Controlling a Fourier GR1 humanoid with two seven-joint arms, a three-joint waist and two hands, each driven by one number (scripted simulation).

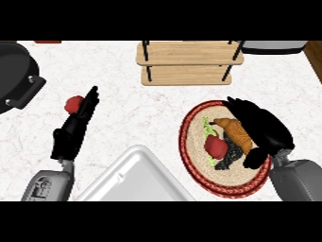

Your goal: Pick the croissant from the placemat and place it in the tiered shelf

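Note:
A golden-brown croissant (236,133) lies on a round woven placemat (193,142) with a red rim, at the right of the counter. My right hand (263,126) lies over the croissant's right side, fingers pointing up and left and the thumb (257,158) below it; the fingers are fairly straight and do not visibly curl round it. The wooden tiered shelf (189,61) stands at the back centre, its boards bare. At the left, my left hand (77,126) rests open with its fingers pointing up.
On the placemat also lie a red fruit (217,147), some green leaves (208,126) and a dark cluster (229,160). A small red object (72,104) sits by my left fingers. A black pan (3,78) is far left, a white tray (135,179) at the front.

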